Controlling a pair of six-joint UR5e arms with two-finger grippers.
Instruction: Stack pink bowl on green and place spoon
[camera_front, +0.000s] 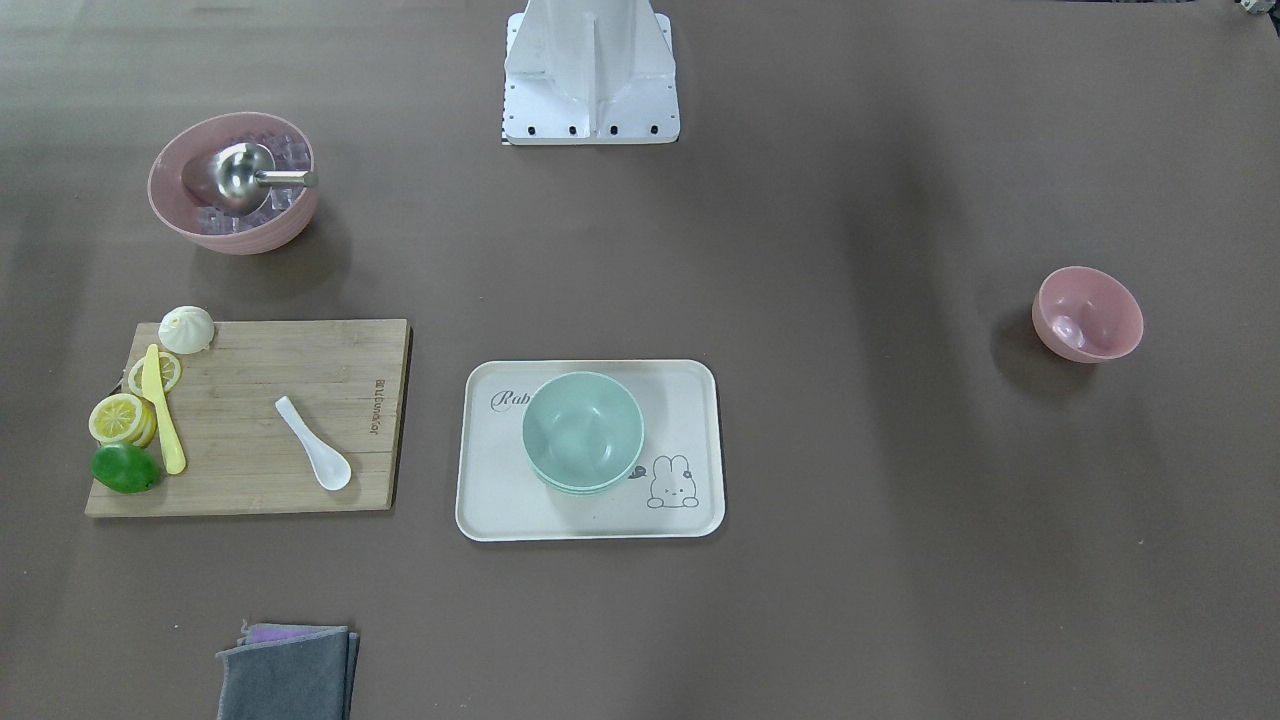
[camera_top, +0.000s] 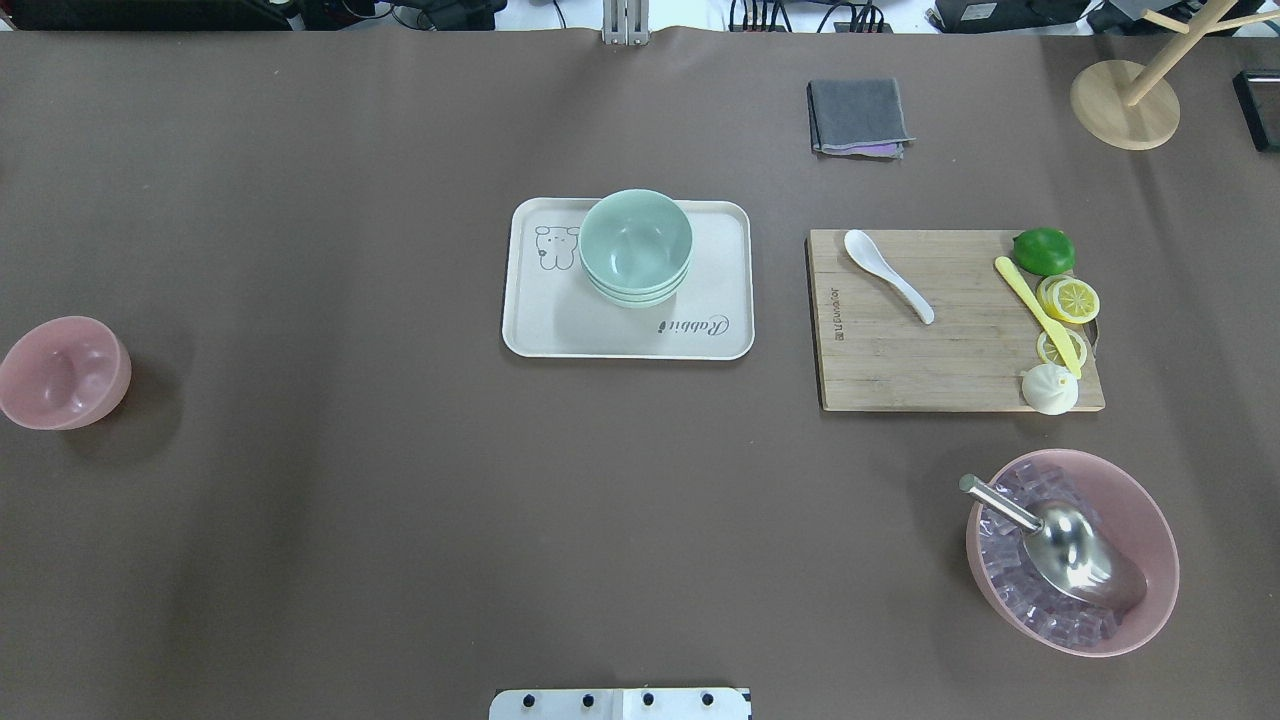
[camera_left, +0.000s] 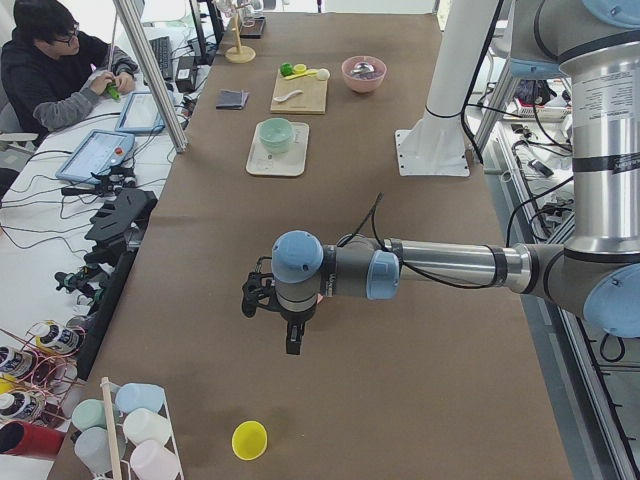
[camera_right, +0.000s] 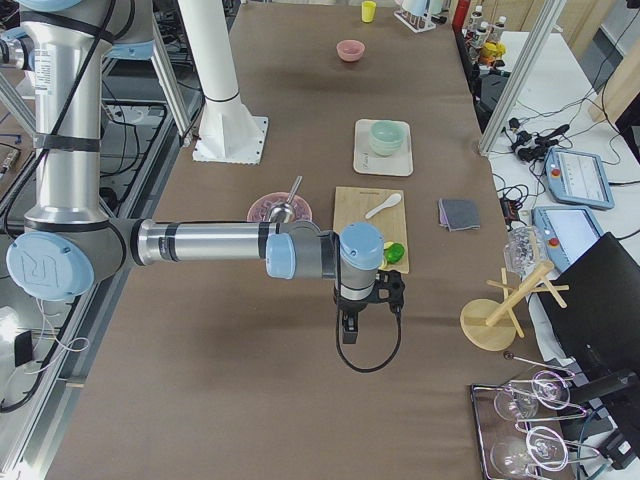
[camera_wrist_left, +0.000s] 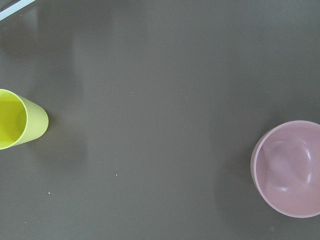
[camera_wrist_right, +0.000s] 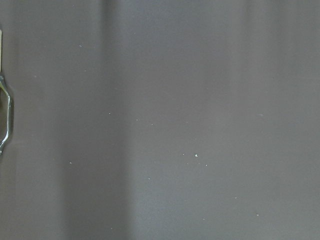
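I'd pinch the pink bowl (camera_front: 1088, 314) by its rim; it looks light, stiff and slick. I cannot tell whether the left claw (camera_left: 292, 343) or right claw (camera_right: 346, 330) is spread.

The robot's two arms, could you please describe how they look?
Both have silver tubular links, grey joints and round light-blue caps. The left arm ends in a black left gripper, a thin black cable arching over its wrist. The right arm carries a black right gripper and a looping black cable; its large cap bears a white logo.
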